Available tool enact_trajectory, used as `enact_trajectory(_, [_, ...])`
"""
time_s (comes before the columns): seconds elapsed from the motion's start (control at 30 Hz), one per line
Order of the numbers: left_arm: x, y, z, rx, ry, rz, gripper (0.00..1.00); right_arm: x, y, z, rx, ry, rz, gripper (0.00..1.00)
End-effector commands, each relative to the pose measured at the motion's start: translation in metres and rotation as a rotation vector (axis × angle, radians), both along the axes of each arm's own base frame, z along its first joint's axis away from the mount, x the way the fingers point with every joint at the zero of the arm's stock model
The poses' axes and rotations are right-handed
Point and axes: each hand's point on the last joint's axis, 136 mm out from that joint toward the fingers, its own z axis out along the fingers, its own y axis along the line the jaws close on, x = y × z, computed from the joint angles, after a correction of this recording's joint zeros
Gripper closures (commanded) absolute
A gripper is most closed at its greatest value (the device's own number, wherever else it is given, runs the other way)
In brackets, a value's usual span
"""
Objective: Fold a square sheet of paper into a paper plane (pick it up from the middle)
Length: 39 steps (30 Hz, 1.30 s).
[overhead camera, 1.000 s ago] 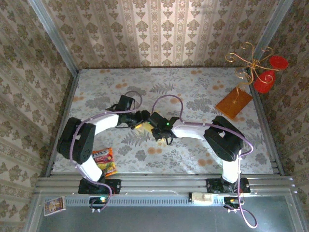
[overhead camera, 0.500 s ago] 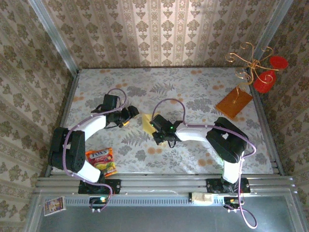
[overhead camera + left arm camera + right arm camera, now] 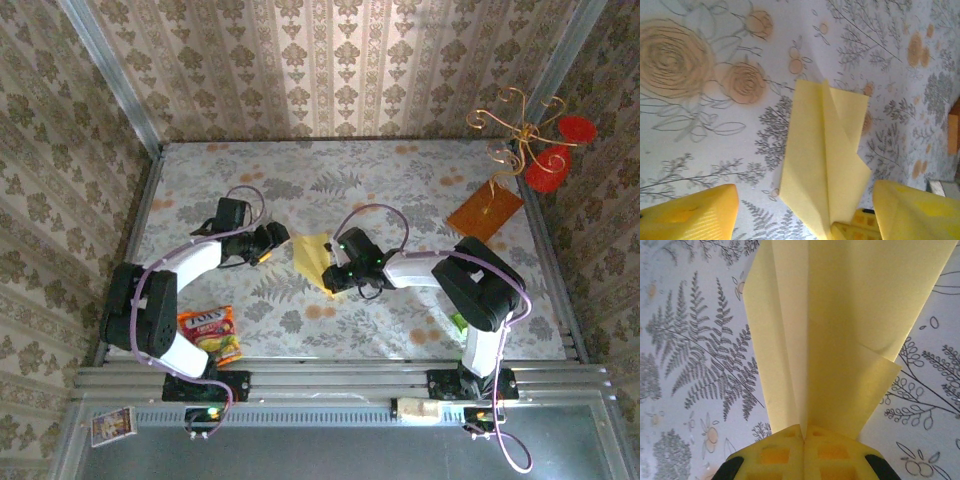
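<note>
Left gripper (image 3: 272,243): fingers spread, holding nothing, just left of the paper plane (image 3: 311,258). Paper plane: yellow, folded to a narrow dart with a centre crease, mid-table between the grippers. Right gripper (image 3: 334,279): fingers pressed together, pinching the plane's near end at the crease. Step, as judged: late folding. Next move likely calls for the left fingers to meet a free flap while the right anchors

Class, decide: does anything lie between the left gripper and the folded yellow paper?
Nothing visible. Bare table separates the open left gripper from the paper plane; the right gripper, shut on its tip, sits at the far side.
</note>
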Motion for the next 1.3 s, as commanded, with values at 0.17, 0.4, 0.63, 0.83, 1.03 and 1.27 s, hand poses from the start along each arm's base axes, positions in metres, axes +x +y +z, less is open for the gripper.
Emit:
enact_trajectory(0.17, [-0.008, -0.049, 0.007, -0.125, -0.032, -0.125, 0.49, -0.013, -0.014, -0.018, 0.137, 0.183, -0.003, 0.96])
enact_trajectory(0.4, [-0.014, -0.088, 0.003, -0.210, -0.039, -0.212, 0.65, -0.009, -0.024, -0.016, 0.223, 0.228, 0.001, 0.96])
enact_trajectory(0.63, [-0.016, -0.102, -0.008, -0.242, -0.024, -0.257, 0.76, -0.001, -0.029, -0.011, 0.286, 0.232, 0.004, 0.96])
enact_trajectory(0.83, [-0.017, -0.108, -0.016, -0.254, -0.008, -0.274, 0.80, -0.002, -0.030, -0.011, 0.290, 0.253, -0.001, 0.96])
enact_trajectory(1.03, [-0.018, -0.112, -0.010, -0.284, -0.028, -0.296, 0.81, -0.005, -0.031, -0.015, 0.275, 0.290, -0.010, 0.96])
enact_trajectory(1.27, [-0.022, -0.114, -0.011, -0.290, -0.031, -0.310, 0.82, -0.008, -0.034, -0.022, 0.233, 0.340, -0.020, 0.95])
